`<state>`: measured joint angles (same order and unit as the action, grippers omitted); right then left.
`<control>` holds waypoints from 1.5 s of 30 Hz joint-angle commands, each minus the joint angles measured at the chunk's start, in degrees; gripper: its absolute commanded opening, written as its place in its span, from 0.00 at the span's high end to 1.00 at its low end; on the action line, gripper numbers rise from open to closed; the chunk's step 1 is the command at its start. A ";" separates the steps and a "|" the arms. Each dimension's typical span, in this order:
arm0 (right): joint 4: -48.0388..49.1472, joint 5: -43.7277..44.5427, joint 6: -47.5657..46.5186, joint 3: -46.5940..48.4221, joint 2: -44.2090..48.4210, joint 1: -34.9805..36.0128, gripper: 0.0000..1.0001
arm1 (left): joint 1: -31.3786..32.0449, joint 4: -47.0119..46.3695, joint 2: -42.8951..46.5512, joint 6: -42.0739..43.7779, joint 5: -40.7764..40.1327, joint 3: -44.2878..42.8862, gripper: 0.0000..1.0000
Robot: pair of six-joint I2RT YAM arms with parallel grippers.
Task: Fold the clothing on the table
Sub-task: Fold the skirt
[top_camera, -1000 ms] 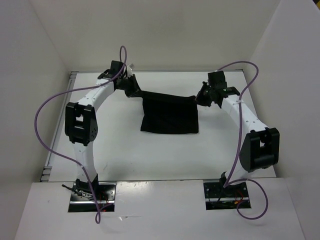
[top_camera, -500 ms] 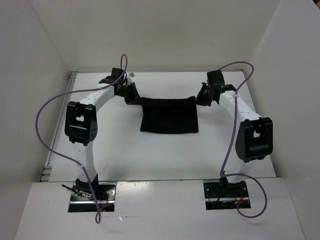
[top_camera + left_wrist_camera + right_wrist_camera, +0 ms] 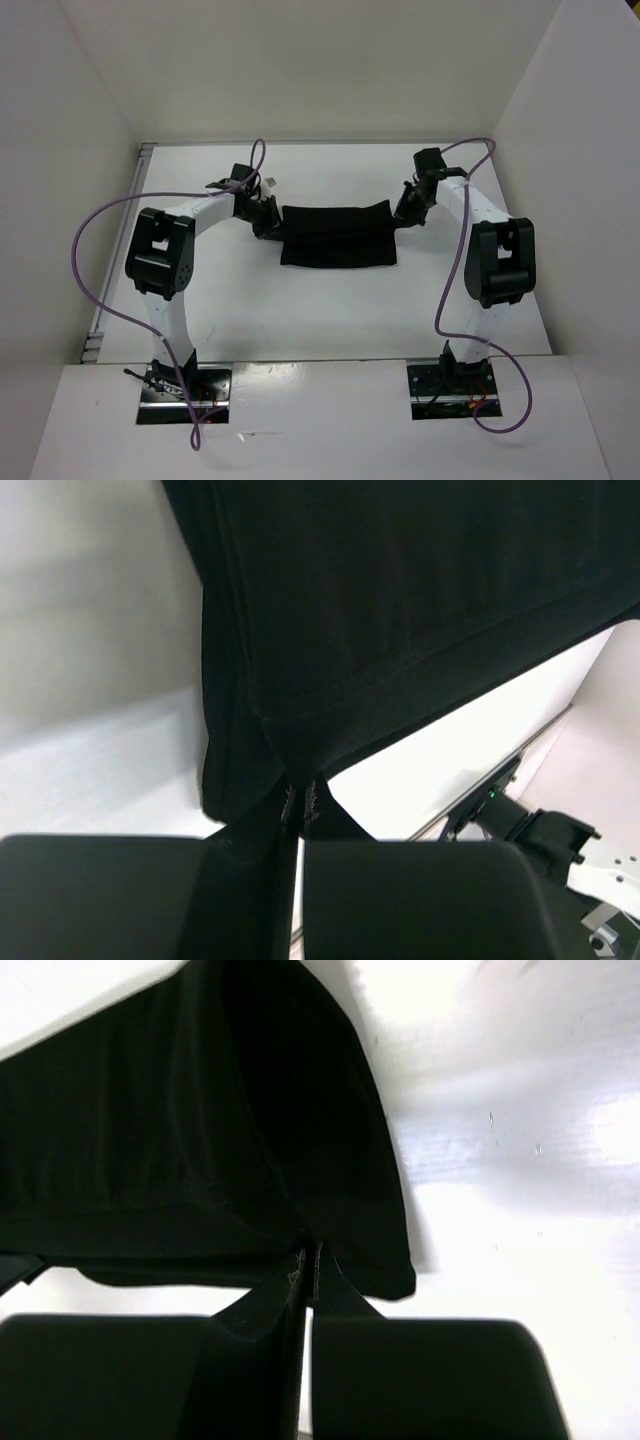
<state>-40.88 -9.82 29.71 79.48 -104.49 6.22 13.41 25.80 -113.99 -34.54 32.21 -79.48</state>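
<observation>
White table (image 3: 320, 310), walled in on three sides. Black clothing (image 3: 337, 238) lies mid-table toward the far side, a wide flat band spanning the gap between the two arms (looks layered at the edges). Left gripper (image 3: 268, 222) is clamped on the cloth's left end, right gripper (image 3: 403, 212) on its right end. Both wrist views show fabric pinched between closed jaws, the rest spreading away from the fingertips.

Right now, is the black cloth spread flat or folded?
Folded over, not flat: the clothing shows stacked layers at its edge, with the left gripper and right gripper shut on the upper layer's edge.
</observation>
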 commanded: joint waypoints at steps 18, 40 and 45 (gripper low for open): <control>-5.96 5.78 0.34 -10.75 4.47 1.16 1.00 | 1.17 -0.58 7.03 1.23 -4.61 9.43 1.00; -6.58 10.79 2.45 -12.51 2.27 2.31 1.00 | 4.69 -0.05 15.29 -2.46 -5.22 15.49 1.00; -6.05 12.01 2.98 -12.51 1.74 2.31 1.00 | 5.75 -0.05 15.29 -3.51 -5.84 18.04 1.00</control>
<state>-45.21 -4.62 32.56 67.42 -101.93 9.13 19.35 23.83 -100.51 -37.76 29.21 -63.44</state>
